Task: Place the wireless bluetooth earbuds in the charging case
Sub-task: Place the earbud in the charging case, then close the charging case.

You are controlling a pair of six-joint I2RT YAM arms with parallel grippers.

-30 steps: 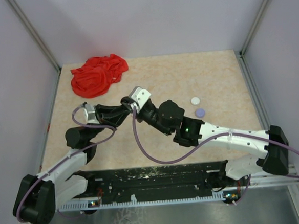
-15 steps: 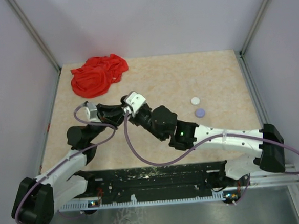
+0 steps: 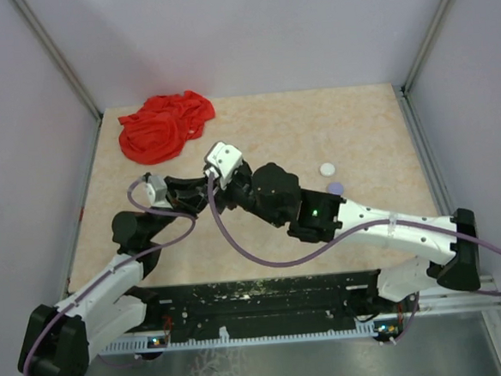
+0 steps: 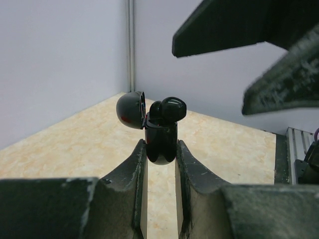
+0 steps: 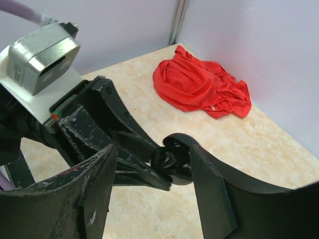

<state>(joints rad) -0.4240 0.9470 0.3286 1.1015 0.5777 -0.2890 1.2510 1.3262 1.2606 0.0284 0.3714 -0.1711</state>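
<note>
My left gripper [image 4: 160, 152] is shut on the lower body of a black charging case [image 4: 160, 142], held upright above the table. The case's lid [image 4: 130, 110] is swung open to the left. A black earbud [image 4: 172, 108] sits in the case's top and sticks out above the rim. My right gripper [image 5: 152, 174] is open and straddles the case [image 5: 175, 162] without touching it; its fingers [image 4: 227, 25] hang over the case in the left wrist view. From above, both grippers meet mid-table, the left gripper [image 3: 198, 194] under the right wrist camera [image 3: 223, 161].
A crumpled red cloth [image 3: 165, 125] lies at the back left of the table. A round white puck [image 3: 327, 170] and a lavender one [image 3: 336, 187] lie behind the right arm, the lavender one half hidden by it. Grey walls ring the table.
My right gripper has opened from shut, and its wrist has shifted slightly left and toward the back. The left gripper has kept its hold on the case.
</note>
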